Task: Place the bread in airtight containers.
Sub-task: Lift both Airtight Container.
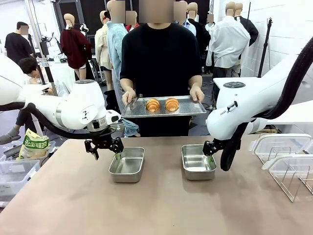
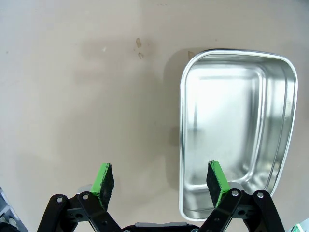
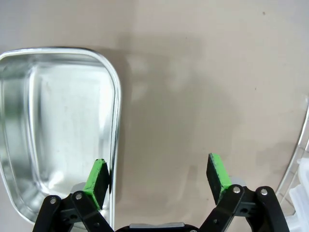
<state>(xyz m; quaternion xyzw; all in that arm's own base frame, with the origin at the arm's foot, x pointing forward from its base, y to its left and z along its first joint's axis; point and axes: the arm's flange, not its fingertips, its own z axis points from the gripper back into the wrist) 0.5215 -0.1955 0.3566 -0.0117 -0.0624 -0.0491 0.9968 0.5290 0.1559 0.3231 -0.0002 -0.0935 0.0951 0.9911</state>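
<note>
Both pans lidless, empty, free from above. Left gripper (image 1: pixel 105 154) straddles left pan (image 1: pixel 126 165) at its outer rim, jaws wide: one finger inside, other over bare desk (image 1: pixel 146 205). Right gripper (image 1: pixel 210 155) likewise at right pan (image 1: pixel 198 162) outer rim. Strip between pans free; broad free desk in front. Clear boxes (image 1: pixel 288 166) crowd right edge. Person's tray (image 1: pixel 190 108) with croissants (image 1: pixel 152 105) hangs beyond far edge, apart from arms

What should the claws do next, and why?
Probably shut on the pan rims: the open left claw straddles the wall of the left pan, the open right claw that of the right pan, and the person holds the croissants on a tray.
</note>
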